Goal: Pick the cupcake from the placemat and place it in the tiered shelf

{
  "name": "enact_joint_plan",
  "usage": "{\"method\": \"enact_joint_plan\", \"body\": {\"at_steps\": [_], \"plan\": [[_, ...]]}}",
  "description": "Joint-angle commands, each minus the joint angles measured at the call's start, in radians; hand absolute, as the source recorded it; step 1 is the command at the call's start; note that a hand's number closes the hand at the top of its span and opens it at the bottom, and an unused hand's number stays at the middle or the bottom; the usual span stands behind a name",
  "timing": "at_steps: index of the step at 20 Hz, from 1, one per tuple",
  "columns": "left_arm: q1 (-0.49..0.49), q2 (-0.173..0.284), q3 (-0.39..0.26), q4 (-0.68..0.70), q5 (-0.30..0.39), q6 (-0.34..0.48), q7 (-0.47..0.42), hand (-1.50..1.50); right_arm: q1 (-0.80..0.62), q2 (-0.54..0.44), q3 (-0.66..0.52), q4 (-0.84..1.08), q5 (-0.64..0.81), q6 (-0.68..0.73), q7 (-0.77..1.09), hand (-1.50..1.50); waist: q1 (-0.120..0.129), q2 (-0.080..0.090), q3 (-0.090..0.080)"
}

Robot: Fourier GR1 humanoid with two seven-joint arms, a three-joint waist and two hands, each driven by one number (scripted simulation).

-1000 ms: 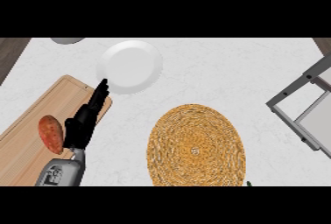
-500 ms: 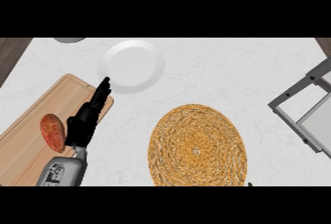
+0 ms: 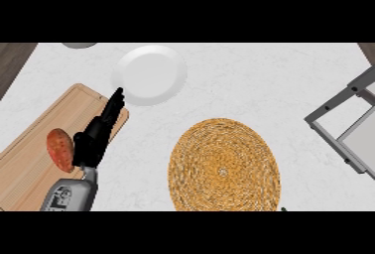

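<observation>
Far left: a pale wooden cutting board (image 3: 36, 163) with rounded corners lies at an angle on the white speckled counter (image 3: 256, 84). A reddish-brown oval item, perhaps a potato (image 3: 60, 150), sits on it.

Left hand (image 3: 95, 139) is over the board's right edge, fingers straight and released, holding nothing; the fingertips point up toward a smooth round white plate (image 3: 150, 74). It looks to be at rest.

Centre: a round woven straw placemat (image 3: 224, 171), coiled texture, golden. No cupcake shows on it or anywhere in view; its location cannot be told.

Right edge: grey metal frame of the tiered shelf (image 3: 348, 129), partly cut off.

Right hand: not visible apart from a dark speck at the lower edge.

Risk, as a judgement: with the cupcake unseen, a placement attempt could clip the shelf's frame.
</observation>
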Motion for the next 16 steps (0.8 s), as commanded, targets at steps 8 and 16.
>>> {"method": "enact_joint_plan", "body": {"at_steps": [8,16], "plan": [[-0.010,0.020,0.060,0.075,0.006,-0.031,-0.069,0.00,-0.142,-0.004,0.033,0.229,0.019,0.075,-0.073,1.50,-0.015,-0.002,0.000],[0.005,0.010,0.046,0.000,0.015,-0.039,-0.010,0.00,-0.165,-0.029,0.112,0.396,0.285,-0.130,-0.082,-1.50,-0.008,-0.001,0.000]]}}
